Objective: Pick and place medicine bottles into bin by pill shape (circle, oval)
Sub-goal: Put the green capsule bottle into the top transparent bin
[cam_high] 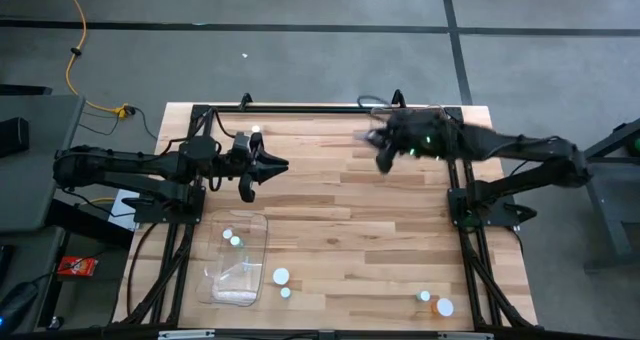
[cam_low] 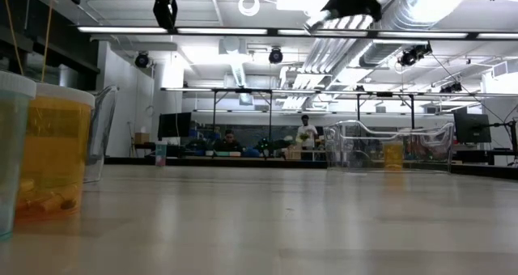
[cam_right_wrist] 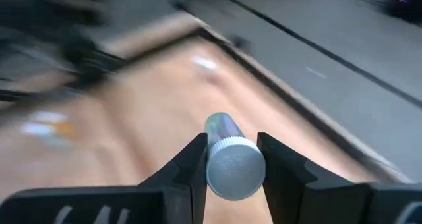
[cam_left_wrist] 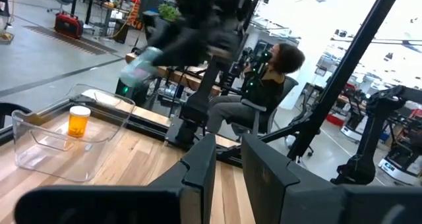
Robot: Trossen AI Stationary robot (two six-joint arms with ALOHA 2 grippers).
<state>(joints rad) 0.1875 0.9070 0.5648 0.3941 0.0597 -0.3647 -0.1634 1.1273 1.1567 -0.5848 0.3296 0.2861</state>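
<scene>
While the right pincer (cam_right_wrist: 231,159) hangs above the far part of the tabletop (cam_high: 340,230), clamped on a pale bottle (cam_right_wrist: 231,159) with a white cap, the left pincer (cam_left_wrist: 227,168) waits over the left side with a narrow gap showing between its fingers, holding nothing.

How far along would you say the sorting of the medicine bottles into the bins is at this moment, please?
Partly done. Two bottles already lie in the clear bin on the left side. The right gripper, raised over the table's far side, holds a pale bottle. Left: two bottles beside that bin and two near the right front edge. The left gripper waits empty.
</scene>
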